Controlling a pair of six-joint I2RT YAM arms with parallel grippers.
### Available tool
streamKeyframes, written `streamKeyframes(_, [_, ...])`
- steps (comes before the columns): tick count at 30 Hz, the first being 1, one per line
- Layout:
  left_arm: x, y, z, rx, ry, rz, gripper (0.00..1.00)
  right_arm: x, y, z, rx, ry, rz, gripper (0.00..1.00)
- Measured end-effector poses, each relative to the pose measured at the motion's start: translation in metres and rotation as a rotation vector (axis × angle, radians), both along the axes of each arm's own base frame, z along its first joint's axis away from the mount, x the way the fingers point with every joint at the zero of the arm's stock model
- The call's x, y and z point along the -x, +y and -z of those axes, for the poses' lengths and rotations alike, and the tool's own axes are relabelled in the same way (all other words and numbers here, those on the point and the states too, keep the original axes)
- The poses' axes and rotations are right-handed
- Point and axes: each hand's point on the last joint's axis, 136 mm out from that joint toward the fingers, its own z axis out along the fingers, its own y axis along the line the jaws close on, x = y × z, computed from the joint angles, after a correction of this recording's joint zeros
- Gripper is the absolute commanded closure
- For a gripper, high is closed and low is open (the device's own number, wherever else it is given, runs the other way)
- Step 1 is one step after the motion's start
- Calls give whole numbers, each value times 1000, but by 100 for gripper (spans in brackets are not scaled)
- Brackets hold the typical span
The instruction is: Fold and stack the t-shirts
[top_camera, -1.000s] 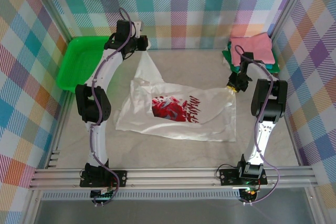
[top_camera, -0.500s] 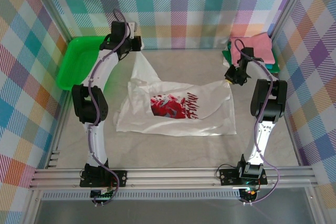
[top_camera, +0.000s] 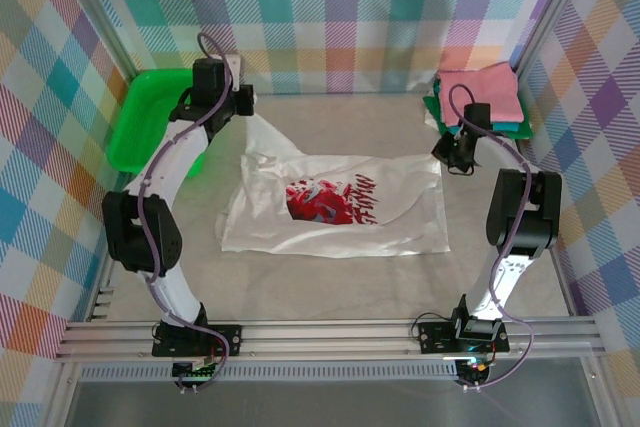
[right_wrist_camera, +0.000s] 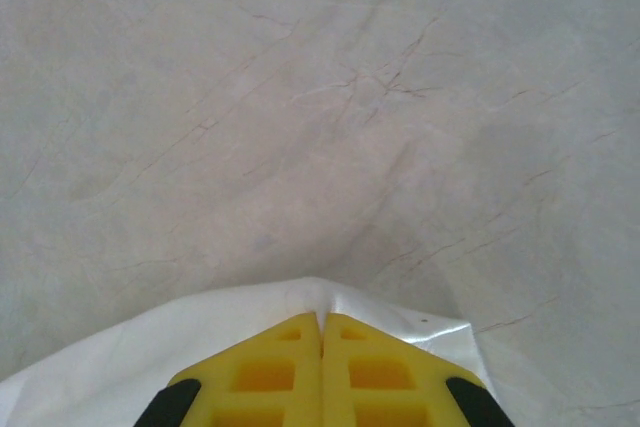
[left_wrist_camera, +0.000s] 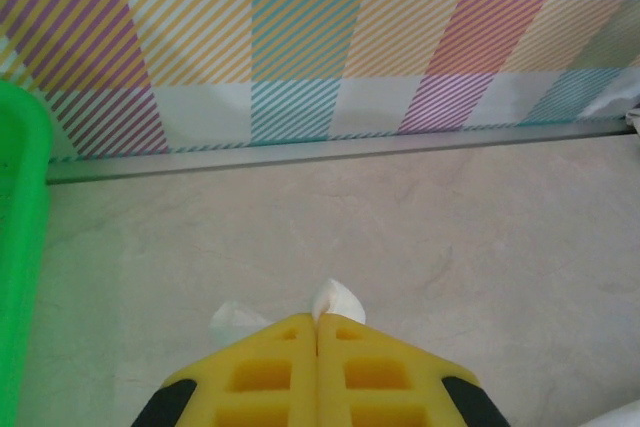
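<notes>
**Desk:** What did the frame show?

**Photographer:** The white t-shirt point(top_camera: 335, 202), red-and-black print facing up, lay rumpled across the middle of the table point(top_camera: 330, 282), with its far edge drawn out between two claws. The left gripper point(top_camera: 247, 105), near the green tray point(top_camera: 140, 122), was clenched on the far-left corner. A strip of cloth ran up to it, and a white tuft poked out past its yellow fingertips point(left_wrist_camera: 270, 347). The right gripper point(top_camera: 447, 154) was clamped on the far-right corner, just in front of the folded stack point(top_camera: 482, 92) of pink, teal and green shirts.

**Desk:** How would the shirt handle?

**Photographer:** Light, limp and a little slick, I judged. It sagged and creased wherever nothing pulled on it, so it wouldn't keep a fold line by itself. Corners and hems looked like the right places to pinch, both at once and kept level. There needed to be enough cloth between the jaws that it couldn't slip free. An uneven pull would likely have bunched the body.
</notes>
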Motion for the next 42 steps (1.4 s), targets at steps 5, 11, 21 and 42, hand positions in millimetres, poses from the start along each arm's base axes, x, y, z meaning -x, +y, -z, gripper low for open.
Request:
streamKeyframes(5, [13,2,10,1,4,-1,100,-6,-3,-5,-5,-32,14,100])
streamKeyframes(11, [62,9,34,28,21,-48,100,17,-2,1,-20,-51,53,100])
streamKeyframes(21, [122,17,91,42,134,-140,100,36,-2,24,-39,7,91,100])
streamKeyframes(42, [214,55,136,32,282,-300,100,98,-23,29,2,7,236,100])
